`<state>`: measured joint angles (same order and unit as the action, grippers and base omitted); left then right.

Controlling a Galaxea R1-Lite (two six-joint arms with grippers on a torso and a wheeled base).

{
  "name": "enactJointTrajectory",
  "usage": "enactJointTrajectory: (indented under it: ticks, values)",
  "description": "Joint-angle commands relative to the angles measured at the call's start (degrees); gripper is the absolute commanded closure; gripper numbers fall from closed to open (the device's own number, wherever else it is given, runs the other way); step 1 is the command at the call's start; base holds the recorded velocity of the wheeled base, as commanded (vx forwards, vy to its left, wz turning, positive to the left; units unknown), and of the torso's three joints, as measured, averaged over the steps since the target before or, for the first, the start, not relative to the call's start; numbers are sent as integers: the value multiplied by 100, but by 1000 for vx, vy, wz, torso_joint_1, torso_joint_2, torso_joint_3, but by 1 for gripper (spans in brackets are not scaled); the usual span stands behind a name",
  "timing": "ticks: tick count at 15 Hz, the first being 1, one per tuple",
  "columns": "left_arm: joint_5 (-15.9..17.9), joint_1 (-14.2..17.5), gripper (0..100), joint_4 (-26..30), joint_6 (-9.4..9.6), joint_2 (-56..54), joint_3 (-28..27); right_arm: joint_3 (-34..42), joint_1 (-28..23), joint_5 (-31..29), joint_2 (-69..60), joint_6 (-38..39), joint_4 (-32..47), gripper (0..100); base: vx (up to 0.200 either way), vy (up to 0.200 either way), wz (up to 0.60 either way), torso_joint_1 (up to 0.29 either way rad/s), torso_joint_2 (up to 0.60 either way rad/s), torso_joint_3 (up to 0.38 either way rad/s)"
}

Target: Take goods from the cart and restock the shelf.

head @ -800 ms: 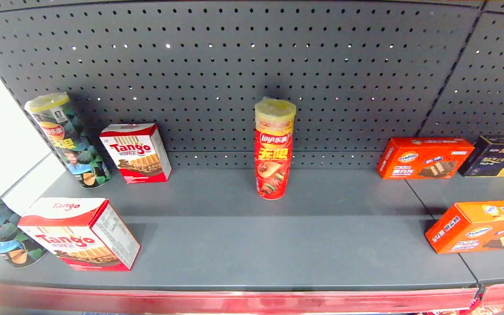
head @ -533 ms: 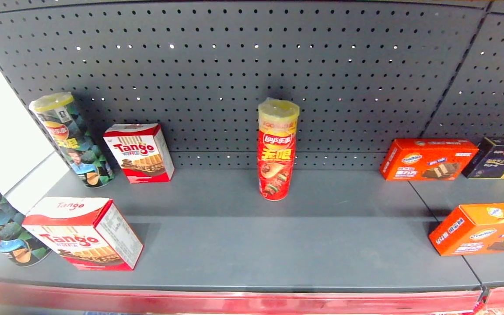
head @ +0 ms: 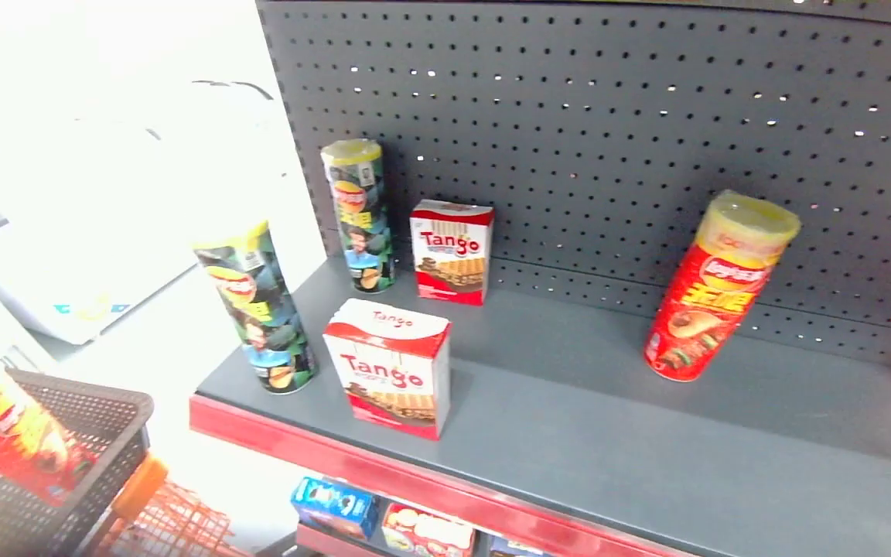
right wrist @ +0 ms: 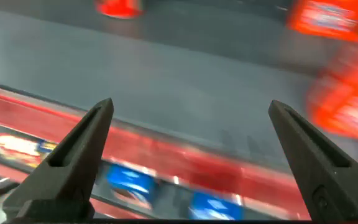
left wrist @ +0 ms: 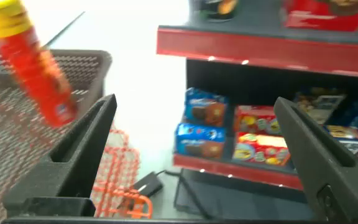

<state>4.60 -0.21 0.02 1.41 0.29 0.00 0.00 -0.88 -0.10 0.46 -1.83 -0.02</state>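
a red chip can point(head: 16, 441) with a yellow top leans in the dark mesh cart basket point(head: 122, 435) at lower left, beside the grey shelf point(head: 569, 433). left gripper point(left wrist: 194, 104) and right gripper point(right wrist: 190, 107) both spread wide, empty.

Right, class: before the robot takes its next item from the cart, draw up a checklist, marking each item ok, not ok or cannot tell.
1. Open, empty left hand: ok.
2. Open, empty right hand: ok.
3. Goods in the cart: ok, a red can leans inside.
4. The red can between the left hand's fingers: not ok, it lies beyond them.
5. Bare room on the shelf: ok.
6. More goods in the cart: cannot tell.
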Motion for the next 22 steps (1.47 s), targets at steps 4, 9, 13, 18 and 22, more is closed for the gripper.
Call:
enactJointTrajectory:
  ticks: [4, 9, 13, 18, 22]
  values:
    - [6, 3, 0, -2, 8, 6, 0, 0, 9, -25, 6, 104, 11, 0, 0, 0, 150, -1, 1, -1]
    - [24, 3, 0, -2, 26, 6, 0, 0, 9, -17, 6, 104, 11, 0, 0, 0, 0, 0, 0, 0]
    - [-688, 91, 0, 472, 456, 507, -1160, 0, 9, -25, 6, 104, 11, 0, 0, 0, 0, 0, 0, 0]
    - [-1242, 144, 0, 622, 412, 2142, -1503, 0, 9, -17, 6, 104, 11, 0, 0, 0, 0, 0, 0, 0]
    - [-697, 812, 0, 630, -10, 3785, -2083, 0, 0, -17, 6, 104, 11, 0, 0, 0, 0, 0, 0, 0]
